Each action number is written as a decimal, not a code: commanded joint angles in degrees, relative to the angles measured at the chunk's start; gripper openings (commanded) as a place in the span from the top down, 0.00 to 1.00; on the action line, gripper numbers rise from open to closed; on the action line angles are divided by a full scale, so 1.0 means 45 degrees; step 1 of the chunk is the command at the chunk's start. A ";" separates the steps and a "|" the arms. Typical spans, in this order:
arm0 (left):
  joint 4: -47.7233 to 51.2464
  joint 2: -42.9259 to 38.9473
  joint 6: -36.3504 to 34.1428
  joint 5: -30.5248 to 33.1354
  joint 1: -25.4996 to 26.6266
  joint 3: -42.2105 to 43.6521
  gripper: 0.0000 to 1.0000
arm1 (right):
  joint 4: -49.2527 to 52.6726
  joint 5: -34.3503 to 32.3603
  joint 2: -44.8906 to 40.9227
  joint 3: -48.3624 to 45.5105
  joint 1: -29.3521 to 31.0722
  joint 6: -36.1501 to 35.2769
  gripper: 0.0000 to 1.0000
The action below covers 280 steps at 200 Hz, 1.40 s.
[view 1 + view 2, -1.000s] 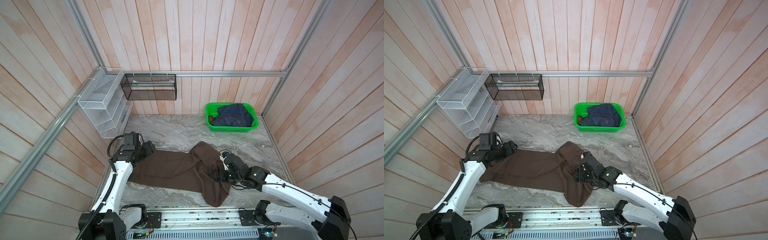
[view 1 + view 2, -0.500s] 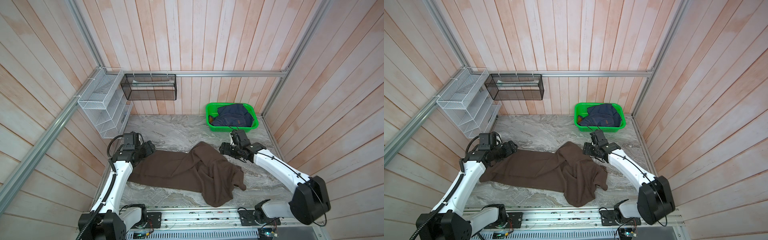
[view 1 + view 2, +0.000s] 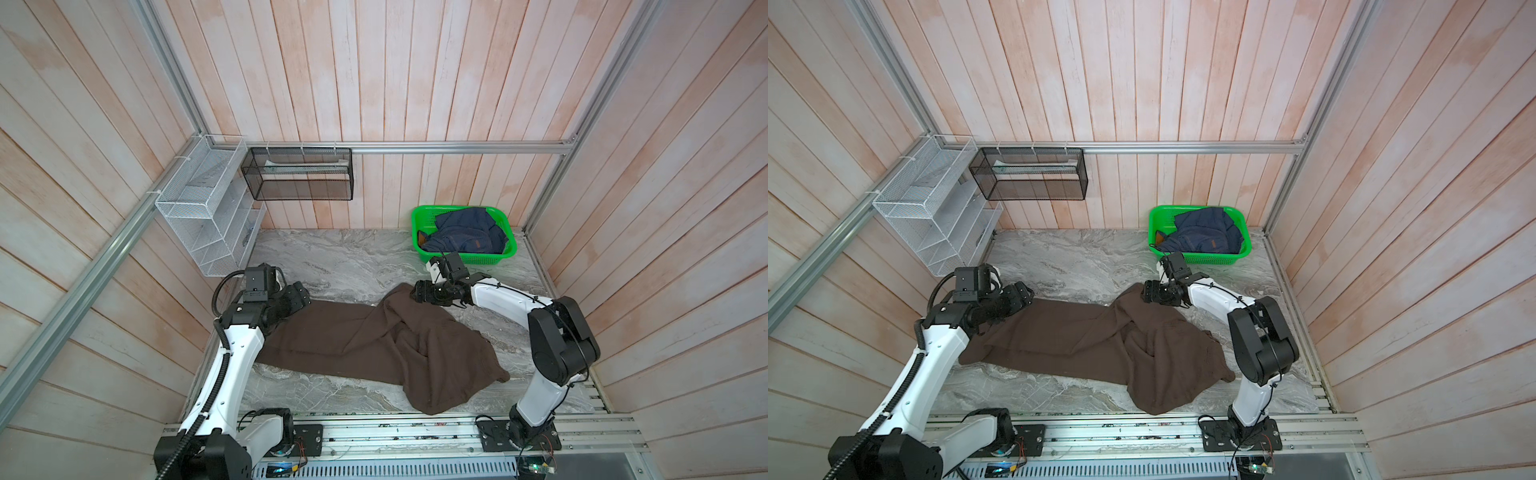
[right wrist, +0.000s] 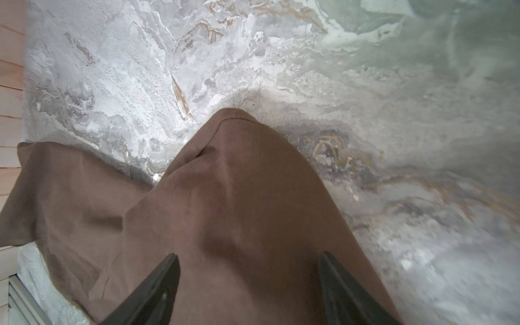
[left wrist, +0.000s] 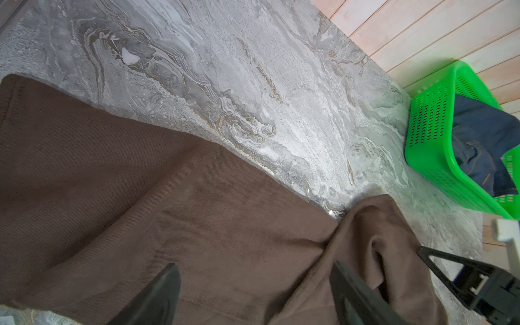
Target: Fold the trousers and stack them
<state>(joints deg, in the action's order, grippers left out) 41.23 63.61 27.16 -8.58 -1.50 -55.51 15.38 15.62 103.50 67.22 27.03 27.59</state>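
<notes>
Top views, trousers (image 3: 374,345): brown, lying on table (image 3: 340,257). Clock is read with the back wall at 12. A flat stretch runs out to 9, a rumpled overlapping heap spreads from centre to 5, and one peaked corner points to 12.
Fold state: no clean fold visible. Layers overlap loosely, and I cannot tell the legs apart.
Left gripper (image 3: 301,296): at 9, over the flat end. Jaws are wide apart with nothing clamped. The wrist view shows cloth lying under the fingers (image 5: 166,284).
Right gripper (image 3: 417,293): at 12 to 1, at the peaked corner. Jaws are spread wide over the cloth and take no hold of it.
Basket (image 3: 419,216): at 1, against the back wall, well apart from the trousers. It holds denim (image 3: 465,232).
Done (judged): garment out on the table, partly spread.
Left (judged): flatten the heap, line up the legs, fold, stack.
Progress (judged): early.
</notes>
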 commanded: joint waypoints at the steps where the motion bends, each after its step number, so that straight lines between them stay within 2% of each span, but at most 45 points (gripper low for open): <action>1: 0.0096 -0.0172 -0.0186 -0.0007 -0.0038 -0.0100 0.14 | -0.0175 0.0484 0.0962 0.0179 0.0159 -0.0063 0.22; 8: 0.0126 -0.0172 -0.0209 0.0002 -0.0038 -0.0124 0.14 | -0.0131 0.0375 0.1091 0.0185 0.0218 -0.0029 0.24; 20: 0.0179 -0.0174 -0.0281 0.0022 -0.0038 -0.0126 0.14 | -0.0104 0.0085 0.1029 0.0146 0.0271 0.0049 0.34; 51: 0.0251 -0.0096 -0.0408 0.0051 -0.0057 -0.0068 0.14 | -0.0066 -0.1363 -0.0838 -0.0402 0.0388 0.0177 0.87; 62: 0.0212 -0.0086 -0.0403 -0.0002 -0.0058 0.0019 0.14 | 0.0082 -0.2322 -0.1948 -0.0636 0.0504 0.0156 1.00; 99: -0.0111 0.0056 -0.0351 -0.0207 -0.0071 0.0298 0.15 | 0.0944 -0.5930 -0.6046 -0.1346 0.0926 -0.0190 1.00; 118: -0.0270 0.0192 -0.0316 -0.0270 -0.0094 0.0269 0.15 | 0.1748 -0.7839 -0.7359 -0.1183 0.1361 -0.0659 1.00; 149: -0.0441 0.0430 -0.0288 -0.0359 -0.0091 0.0027 0.15 | 0.3178 -1.1126 -0.7791 -0.0544 0.2606 -0.0930 1.00; 179: -0.0461 0.0589 -0.0276 -0.0292 -0.0082 -0.0312 0.15 | 0.4044 -1.3583 -0.6672 -0.0232 0.4239 -0.0798 1.00; 200: -0.0363 0.0527 -0.0271 -0.0150 -0.0097 -0.0582 0.14 | 0.4493 -1.4091 -0.5198 -0.0125 0.5918 -0.0113 1.00; 219: -0.0188 0.0406 -0.0289 0.0151 -0.0097 -0.0797 0.14 | 0.5167 -1.4069 -0.3648 0.0166 0.7621 0.1181 1.00; 238: -0.0065 0.0245 -0.0300 0.0473 -0.0169 -0.0961 0.14 | 0.6136 -1.3620 -0.1912 0.0766 0.9299 0.3114 1.00; 261: -0.0061 0.0107 -0.0327 0.0560 -0.0438 -0.1100 0.14 | 0.6327 -1.2549 0.0021 0.1579 1.1242 0.3953 1.00; 271: -0.0078 0.0048 -0.0332 0.0540 -0.0587 -0.1156 0.14 | 0.5953 -1.1946 0.0514 0.1737 1.1883 0.3929 0.90; 280: -0.0088 0.0012 -0.0364 0.0520 -0.0693 -0.1209 0.14 | 0.5501 -1.1253 0.0703 0.1701 1.2235 0.3855 0.76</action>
<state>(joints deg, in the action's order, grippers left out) 40.36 64.97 26.52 -7.31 -3.31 -59.00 39.46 -41.63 104.33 73.30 77.58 40.34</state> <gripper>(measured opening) 0.860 0.102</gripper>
